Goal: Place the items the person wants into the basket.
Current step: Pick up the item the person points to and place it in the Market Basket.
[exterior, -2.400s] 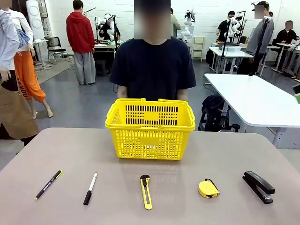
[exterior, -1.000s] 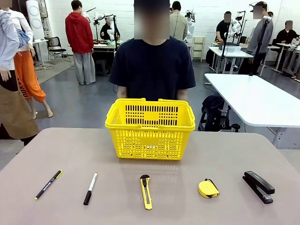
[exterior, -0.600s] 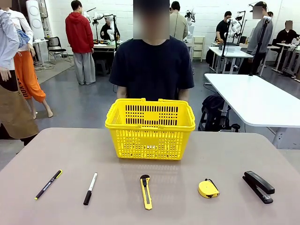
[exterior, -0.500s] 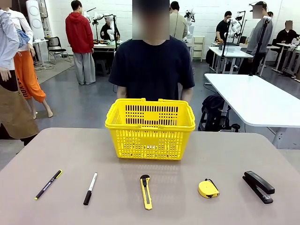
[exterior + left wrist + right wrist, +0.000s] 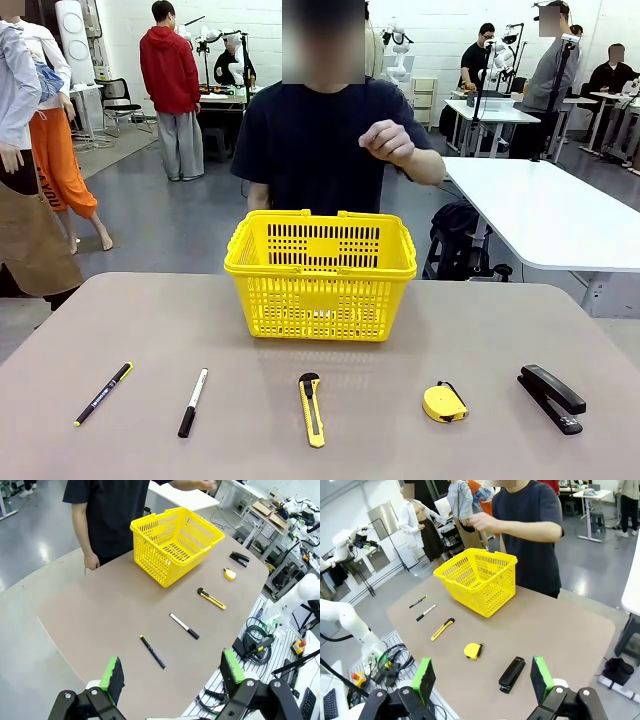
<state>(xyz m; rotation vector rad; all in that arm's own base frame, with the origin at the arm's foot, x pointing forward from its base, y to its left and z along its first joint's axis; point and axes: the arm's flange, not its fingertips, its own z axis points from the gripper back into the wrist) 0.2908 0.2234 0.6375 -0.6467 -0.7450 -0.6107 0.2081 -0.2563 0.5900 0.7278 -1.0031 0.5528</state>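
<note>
My left pincer (image 5: 171,670) and right pincer (image 5: 482,675) hang wide open, empty, ready for the person's hand (image 5: 387,141) (lifted, perhaps choosing); box cutter (image 5: 311,408), marker (image 5: 193,402) and tape measure (image 5: 444,403) lie in a row on the counter (image 5: 500,330) before the basket (image 5: 320,275).

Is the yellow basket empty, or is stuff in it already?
Empty. In the left wrist view the basket has a bare lattice floor, with nothing lying in it.
</note>
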